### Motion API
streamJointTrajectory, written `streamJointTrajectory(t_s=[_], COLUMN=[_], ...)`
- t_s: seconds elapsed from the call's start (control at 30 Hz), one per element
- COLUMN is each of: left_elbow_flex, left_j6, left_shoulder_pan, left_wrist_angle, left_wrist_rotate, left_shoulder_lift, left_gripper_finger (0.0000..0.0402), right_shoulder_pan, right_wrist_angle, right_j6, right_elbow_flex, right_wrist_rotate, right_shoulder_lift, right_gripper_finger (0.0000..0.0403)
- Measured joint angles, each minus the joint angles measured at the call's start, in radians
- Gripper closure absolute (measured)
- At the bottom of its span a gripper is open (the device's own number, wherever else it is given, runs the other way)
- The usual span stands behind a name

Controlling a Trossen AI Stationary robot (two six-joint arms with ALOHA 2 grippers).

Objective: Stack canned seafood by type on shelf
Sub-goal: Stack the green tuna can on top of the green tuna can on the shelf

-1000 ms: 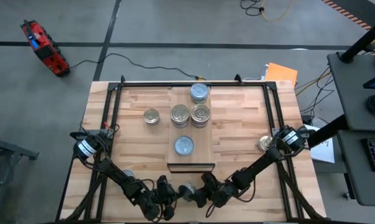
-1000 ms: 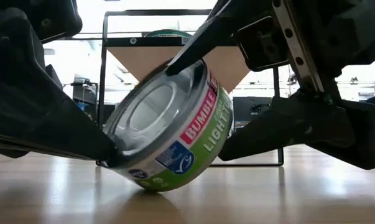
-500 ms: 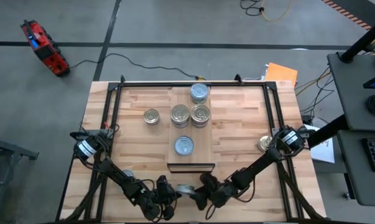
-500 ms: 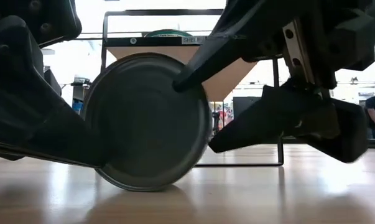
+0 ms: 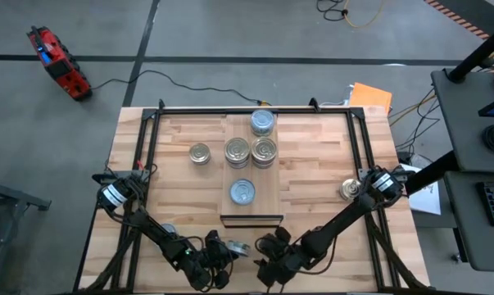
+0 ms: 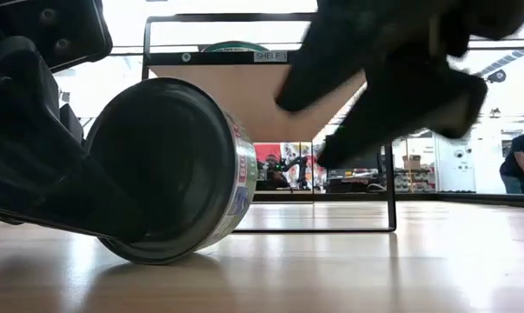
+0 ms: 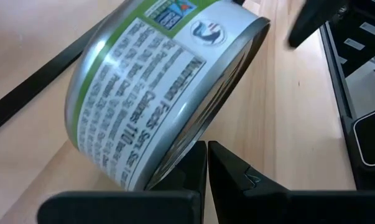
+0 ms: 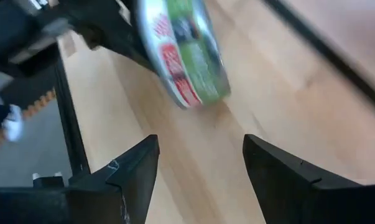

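Note:
One tin of canned seafood [image 5: 241, 247] with a green label stands on its rim near the table's near edge, also seen as the tin [image 6: 183, 174] in the low view. My left gripper [image 7: 207, 171] is shut and lies against it. My right gripper [image 8: 199, 165] hangs open a little to the tin's right and above the table, with nothing between its fingers. The shelf [image 5: 271, 184] lies mid-table with several tins on it, two of them [image 5: 237, 151] [image 5: 264, 151] side by side. One more tin [image 5: 200, 153] rests on the table left of the shelf. My left gripper touches the tin's flat end near its lower rim [image 7: 178, 165] with its shut fingertips, coming in low and slanting down from the table's left. The tin stands on its rim [image 6: 157, 256] on the table, tilted, leaning against the fingers.
Another tin [image 5: 349, 190] sits by the right arm's base, and one [image 5: 168, 230] shows partly beside the left arm. A black frame [image 5: 148, 123] runs round the table. Bare wood lies between the shelf's dark front edge [image 5: 251, 220] and the grippers.
My right gripper has come off the tin, risen and rolled, drawing back toward the table's near edge. The tin, earlier slanted between the two grippers with its top toward the low camera, has tipped up onto its rim and now leans on my left fingers.

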Motion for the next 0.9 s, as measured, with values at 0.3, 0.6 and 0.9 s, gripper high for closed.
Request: streamJointTrajectory(t_s=[0.3, 0.6, 0.9], left_elbow_flex=[0.001, 0.001, 0.002], left_j6=[0.000, 0.001, 0.004], left_shoulder_pan=[0.000, 0.000, 0.000], left_wrist_angle=[0.001, 0.003, 0.006], left_wrist_rotate=[0.000, -0.002, 0.003], left_shoulder_lift=[-0.002, -0.002, -0.002], left_gripper_finger=[0.0402, 0.0401, 0.0402], right_shoulder_pan=[-0.017, -0.038, -0.062], right_wrist_angle=[-0.031, 0.055, 0.138], right_j6=[-0.184, -0.332, -0.332], right_elbow_flex=[0.049, 0.040, 0.035], right_wrist_rotate=[0.072, 0.067, 0.031], right_shoulder_lift=[0.000, 0.000, 0.047], right_gripper_finger=[0.0131, 0.0094, 0.0121])
